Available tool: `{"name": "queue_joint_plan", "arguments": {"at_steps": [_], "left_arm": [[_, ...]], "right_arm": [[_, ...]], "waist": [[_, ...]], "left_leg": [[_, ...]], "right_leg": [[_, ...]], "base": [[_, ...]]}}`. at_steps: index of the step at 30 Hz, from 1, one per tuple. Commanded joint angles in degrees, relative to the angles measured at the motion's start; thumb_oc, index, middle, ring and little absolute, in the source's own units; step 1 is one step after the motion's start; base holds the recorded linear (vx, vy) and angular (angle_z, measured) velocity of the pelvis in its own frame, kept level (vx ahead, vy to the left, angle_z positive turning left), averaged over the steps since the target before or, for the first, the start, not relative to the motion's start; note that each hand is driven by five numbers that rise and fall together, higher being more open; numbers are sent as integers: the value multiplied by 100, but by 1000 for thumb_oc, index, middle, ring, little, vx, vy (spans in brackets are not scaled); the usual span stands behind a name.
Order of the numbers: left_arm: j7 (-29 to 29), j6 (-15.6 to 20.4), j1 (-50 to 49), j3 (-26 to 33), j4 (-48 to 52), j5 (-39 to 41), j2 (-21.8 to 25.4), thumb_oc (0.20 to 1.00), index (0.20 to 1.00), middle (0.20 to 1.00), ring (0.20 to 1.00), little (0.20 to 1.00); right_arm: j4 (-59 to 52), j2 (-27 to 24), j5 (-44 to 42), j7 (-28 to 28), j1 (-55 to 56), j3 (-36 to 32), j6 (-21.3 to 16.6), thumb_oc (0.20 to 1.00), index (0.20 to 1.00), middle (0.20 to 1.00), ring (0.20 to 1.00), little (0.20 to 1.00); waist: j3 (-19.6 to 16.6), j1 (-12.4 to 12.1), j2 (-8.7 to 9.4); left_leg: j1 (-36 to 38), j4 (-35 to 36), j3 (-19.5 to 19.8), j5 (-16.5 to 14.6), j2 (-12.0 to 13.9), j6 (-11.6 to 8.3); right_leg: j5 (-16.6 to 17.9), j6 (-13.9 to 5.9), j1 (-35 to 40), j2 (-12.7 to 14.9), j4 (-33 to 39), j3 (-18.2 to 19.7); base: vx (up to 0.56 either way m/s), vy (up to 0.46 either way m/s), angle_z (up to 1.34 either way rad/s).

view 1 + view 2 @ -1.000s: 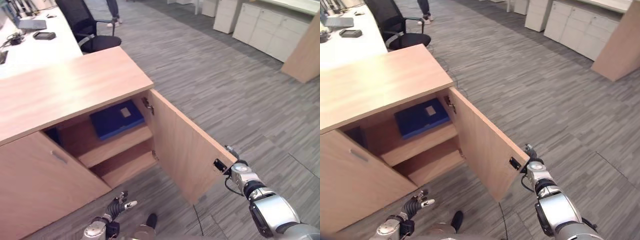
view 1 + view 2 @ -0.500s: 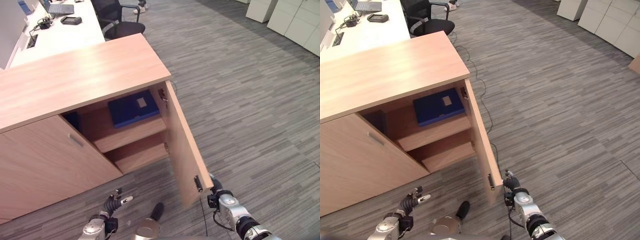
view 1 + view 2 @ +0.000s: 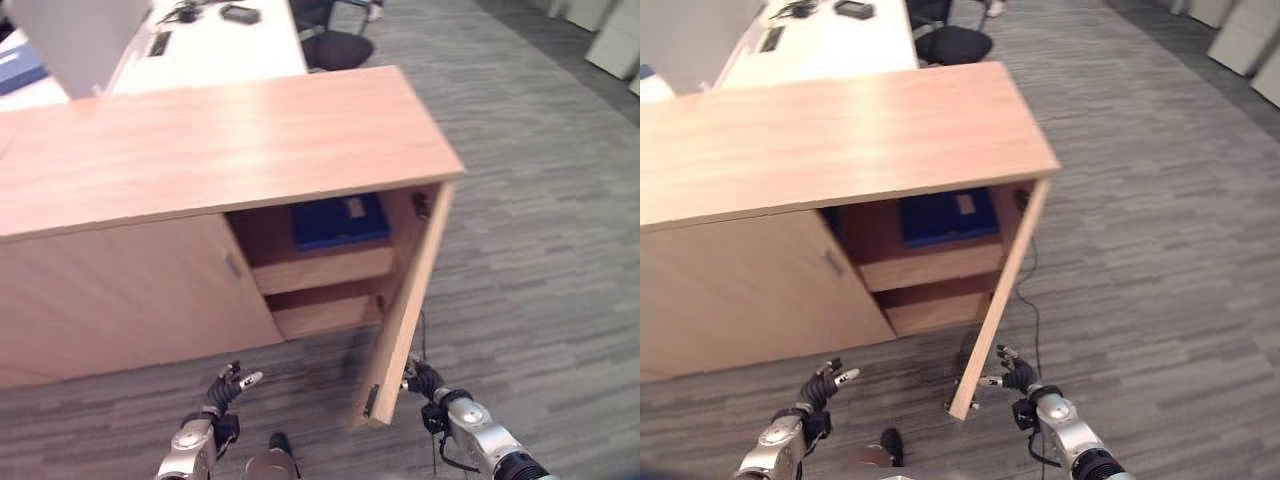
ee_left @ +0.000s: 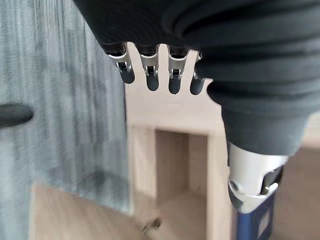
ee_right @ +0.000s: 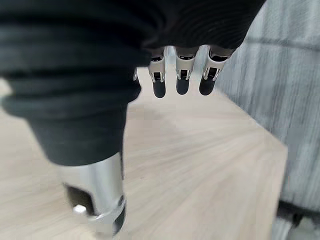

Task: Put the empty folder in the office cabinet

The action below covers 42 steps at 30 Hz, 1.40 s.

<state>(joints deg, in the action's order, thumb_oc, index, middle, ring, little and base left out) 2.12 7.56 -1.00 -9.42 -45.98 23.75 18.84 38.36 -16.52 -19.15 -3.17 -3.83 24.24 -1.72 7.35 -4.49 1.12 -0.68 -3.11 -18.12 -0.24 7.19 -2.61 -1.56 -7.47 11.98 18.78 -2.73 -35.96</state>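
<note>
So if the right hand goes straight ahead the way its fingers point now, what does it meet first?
Most likely the open cabinet door: the right hand is just beside its lower outer edge, with straight fingers pointing at its wooden face. The exact gap is unclear.

Each hand, the left hand [image 4: 210,65] and the right hand [image 5: 100,65], wore a dark ribbed cover. Silver fingers [image 4: 150,70] ended in dark tips; the thumb [image 5: 97,200] looked silver, perhaps with a small screw.
</note>
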Motion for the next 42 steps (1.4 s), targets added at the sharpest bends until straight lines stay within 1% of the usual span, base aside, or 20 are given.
{"name": "queue_joint_plan", "arguments": {"at_steps": [1,2,3,4,5,6,8,9,10,11,12,14,15,16,19,21,25,32,39,42], "left_arm": [[99,200,-85,-231,256,-180,108,1000,1000,1000,1000,1000],[131,173,-56,-275,296,-211,154,1000,1000,1000,1000,1000],[118,166,-42,-273,317,-207,167,1000,1000,1000,1000,1000],[117,160,-21,-290,324,-208,188,1000,1000,1000,1000,1000],[107,167,10,-303,311,-188,205,1000,1000,1000,1000,1000],[100,170,45,-321,297,-205,221,1000,1000,1000,1000,1000],[85,190,77,-360,255,-244,221,1000,1000,1000,1000,1000],[98,211,101,-380,205,-255,220,1000,1000,1000,1000,1000],[96,226,123,-407,168,-257,216,1000,1000,1000,1000,1000],[99,236,153,-436,151,-244,239,1000,1000,1000,1000,1000],[112,246,187,-454,125,-253,256,1000,1000,1000,1000,1000],[94,256,269,-517,16,-304,272,1000,1000,1000,1000,1000],[94,258,274,-520,14,-303,270,1000,1000,1000,1000,1000],[131,280,228,-603,87,-280,260,1000,1000,1000,1000,1000],[204,296,136,-680,244,-264,315,1000,1000,1000,1000,1000],[232,287,99,-710,295,-248,330,1000,1000,1000,1000,1000],[408,258,-50,-908,636,-129,463,1000,1000,1000,1000,1000],[510,220,-81,-1063,890,-41,550,1000,1000,1000,1000,1000],[508,199,-132,-1080,865,-40,492,1000,1000,1000,1000,1000],[501,197,-183,-1068,868,-53,401,1000,1000,1000,1000,1000]], "right_arm": [[-171,367,-206,44,-643,-198,-324,1000,1000,1000,1000,1000],[-145,408,-294,126,-683,-362,-337,1000,1000,1000,1000,1000],[-125,426,-328,158,-740,-432,-334,1000,1000,1000,1000,1000],[-100,427,-360,204,-804,-510,-334,1000,1000,1000,1000,1000],[-99,436,-388,240,-861,-571,-342,1000,1000,1000,1000,1000],[-83,438,-429,260,-861,-622,-362,1000,1000,1000,1000,1000],[0,413,-495,324,-840,-737,-378,1000,1000,1000,1000,1000],[62,383,-543,355,-848,-786,-388,1000,1000,1000,1000,1000],[127,341,-571,399,-871,-829,-401,1000,1000,1000,1000,1000],[178,283,-613,463,-922,-904,-412,1000,1000,1000,1000,1000],[220,243,-621,505,-981,-970,-419,1000,1000,1000,1000,1000],[474,100,-615,607,-1142,-1155,-438,1000,1000,1000,1000,1000],[482,98,-616,605,-1149,-1158,-441,1000,1000,1000,1000,1000],[843,25,-760,789,-1360,-1472,-503,1000,1000,1000,1000,1000],[1413,-177,-895,966,-1691,-1765,-498,1000,1000,1000,1000,1000],[1638,-249,-925,990,-1818,-1833,-487,1000,1000,1000,1000,1000],[2750,-718,-1196,1037,-2404,-2113,-358,1000,1000,1000,1000,1000],[3387,-1341,-1241,1055,-2993,-2173,-299,1000,1000,1000,1000,1000],[3538,-1395,-1128,985,-3049,-2102,-255,1000,1000,1000,1000,1000],[3369,-1127,-1239,862,-2823,-2051,-301,1000,1000,1000,1000,1000]], "waist": [[-100,-240,-19],[-60,-272,34],[-22,-288,70],[8,-293,62],[65,-276,31],[64,-278,6],[58,-156,-89],[70,-88,-133],[82,-38,-159],[108,-10,-132],[94,2,-95],[111,68,-78],[126,74,-86],[108,8,-11],[21,-111,35],[8,-148,31],[-51,-324,13],[-67,-426,-59],[-84,-442,-133],[-78,-398,-158]], "left_leg": [[271,318,279,-18,377,-575],[292,325,412,-150,175,-425],[247,298,400,-117,43,-287],[257,315,482,-142,-38,-213],[255,320,588,-147,-64,-157],[228,328,663,-154,-69,-111],[367,532,979,-135,-140,-68],[434,571,1165,-142,-196,-58],[448,578,1330,-153,-237,-64],[518,606,1493,-207,-343,-62],[513,623,1610,-217,-416,-60],[594,702,1813,-245,-461,-83],[609,703,1823,-251,-455,-85],[621,667,1990,-297,-561,-67],[671,700,2037,-327,-603,-77],[687,702,2053,-342,-603,-83],[721,712,2171,-365,-592,-116],[719,725,2319,-349,-537,-196],[718,748,2370,-328,-485,-241],[730,760,2342,-320,-474,-245]], "right_leg": [[145,-507,-66,209,-256,58],[466,-649,-199,475,-775,110],[840,-637,-378,699,-1074,91],[1101,-715,-514,833,-1390,193],[1206,-746,-682,849,-1693,425],[1149,-753,-792,770,-1804,649],[676,-642,-1089,245,-1807,1470],[310,-575,-1197,-56,-1639,1790],[74,-495,-1229,-286,-1292,1970],[14,-440,-1201,-401,-879,2118],[111,-422,-1249,-443,-539,2167],[236,-460,-1380,-501,-228,2293],[234,-459,-1356,-507,-220,2281],[356,-473,-1224,-481,-18,2293],[437,-483,-971,-434,144,2168],[460,-500,-897,-421,197,2109],[435,-481,-688,-429,347,1982],[359,-430,-519,-491,451,1819],[335,-398,-419,-551,549,1731],[337,-386,-395,-560,567,1737]], "base": [[50,259,65],[-5,282,54],[23,372,58],[4,273,59],[48,213,95],[63,187,91],[153,181,50],[213,129,44],[222,55,66],[176,-19,87],[166,-46,89],[118,-27,75],[92,-20,83],[79,-45,92],[106,-59,72],[56,-44,17],[53,-56,-3],[34,-51,11],[12,-22,7],[0,0,0]]}}
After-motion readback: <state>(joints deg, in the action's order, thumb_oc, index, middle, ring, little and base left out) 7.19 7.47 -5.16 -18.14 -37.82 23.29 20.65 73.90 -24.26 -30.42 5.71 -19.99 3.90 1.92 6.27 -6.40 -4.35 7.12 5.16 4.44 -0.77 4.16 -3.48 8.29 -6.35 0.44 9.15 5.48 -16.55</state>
